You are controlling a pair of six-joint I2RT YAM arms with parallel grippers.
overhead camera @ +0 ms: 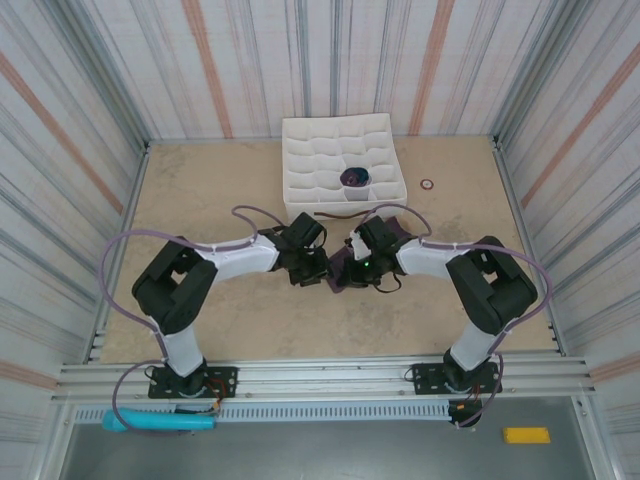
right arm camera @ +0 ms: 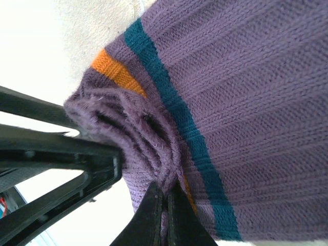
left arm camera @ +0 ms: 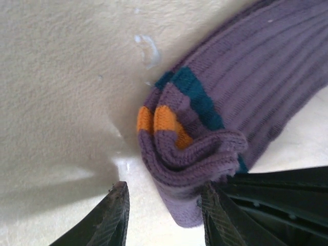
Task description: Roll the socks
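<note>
Right gripper (right arm camera: pixel 164 201) tight on socks (right arm camera: pixel 241 97) (edge)

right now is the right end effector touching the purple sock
Touching: the right wrist view shows the right end effector shut on the purple sock.

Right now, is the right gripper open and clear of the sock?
No, the right gripper is closed, pinching a fold of the purple sock.

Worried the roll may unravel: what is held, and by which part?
The right tool is shut on the socks, pinching fabric at the rolled end; the left tool stands open at that roll, unclamped.
</note>
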